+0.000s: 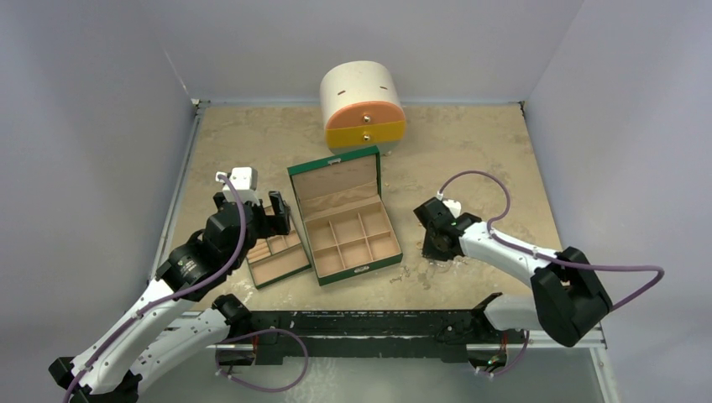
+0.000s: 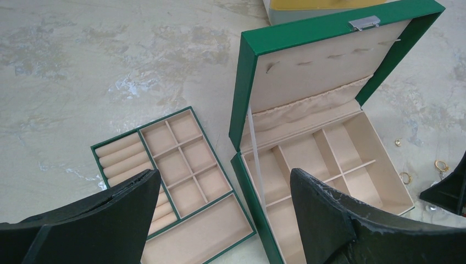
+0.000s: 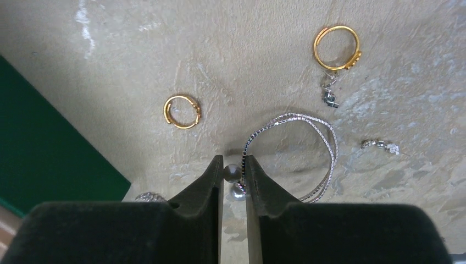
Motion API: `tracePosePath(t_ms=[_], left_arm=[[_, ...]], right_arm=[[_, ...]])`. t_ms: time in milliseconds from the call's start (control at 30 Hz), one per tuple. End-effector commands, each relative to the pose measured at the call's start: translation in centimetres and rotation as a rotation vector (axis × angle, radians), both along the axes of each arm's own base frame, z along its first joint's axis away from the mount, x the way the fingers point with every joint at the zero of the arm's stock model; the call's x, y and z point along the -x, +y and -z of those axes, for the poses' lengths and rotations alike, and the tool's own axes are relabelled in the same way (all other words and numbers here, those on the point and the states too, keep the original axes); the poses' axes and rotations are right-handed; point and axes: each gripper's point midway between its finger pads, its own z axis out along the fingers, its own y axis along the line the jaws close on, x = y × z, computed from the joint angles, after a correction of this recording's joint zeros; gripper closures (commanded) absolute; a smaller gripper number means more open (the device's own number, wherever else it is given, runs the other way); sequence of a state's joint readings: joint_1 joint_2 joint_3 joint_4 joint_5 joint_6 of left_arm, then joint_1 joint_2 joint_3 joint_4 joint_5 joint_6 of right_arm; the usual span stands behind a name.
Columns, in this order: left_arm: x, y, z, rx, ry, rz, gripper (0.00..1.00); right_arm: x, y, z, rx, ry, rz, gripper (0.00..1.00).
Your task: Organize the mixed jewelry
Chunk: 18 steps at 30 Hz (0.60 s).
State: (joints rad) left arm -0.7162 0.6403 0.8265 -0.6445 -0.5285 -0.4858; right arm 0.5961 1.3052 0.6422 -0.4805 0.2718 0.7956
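The mixed jewelry lies on the table right of the green box (image 1: 344,220). The right wrist view shows two gold rings (image 3: 182,111) (image 3: 337,48), a thin silver chain loop (image 3: 325,137), small silvery bits (image 3: 329,97) (image 3: 380,145) and a pearl piece (image 3: 231,172). My right gripper (image 3: 233,165) is down at the table, shut on the upper pearl, with the chain's near end beside the right finger. A second pearl (image 3: 238,191) hangs just below the first. My left gripper (image 2: 225,175) stands open and holds nothing, above the gap between the loose tray (image 2: 165,165) and the box (image 2: 329,159).
The box lid (image 2: 324,66) stands open with its tan compartments bare. The tray insert (image 1: 277,256) lies left of the box. A round cream-orange-yellow drawer chest (image 1: 363,105) stands at the back. The box's green side (image 3: 44,137) is close on the right gripper's left.
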Motion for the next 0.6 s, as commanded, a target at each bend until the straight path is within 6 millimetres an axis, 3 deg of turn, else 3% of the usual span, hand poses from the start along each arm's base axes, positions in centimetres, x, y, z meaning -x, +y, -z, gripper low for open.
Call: tracePosePath(t_ms=[0,333,567], left_arm=[[-0.5,-0.1,-1.3,0.017,-0.05,-0.006,0.12],[-0.4,0.1,-1.6,0.024,-0.061,-0.012,0.12],[-0.4,0.2,-1.6,0.027,-0.065,-0.015,0.13]], right_arm=[[-1.8,0.4,-3.5,-0.011,-0.082,-0.004,0.96],[-4.6,2.1,-8.5,-0.04,-0.197,-0.131,1.0],[-5.4,5.8,-11.7,-0.138,-0.275,-0.261,1.0]])
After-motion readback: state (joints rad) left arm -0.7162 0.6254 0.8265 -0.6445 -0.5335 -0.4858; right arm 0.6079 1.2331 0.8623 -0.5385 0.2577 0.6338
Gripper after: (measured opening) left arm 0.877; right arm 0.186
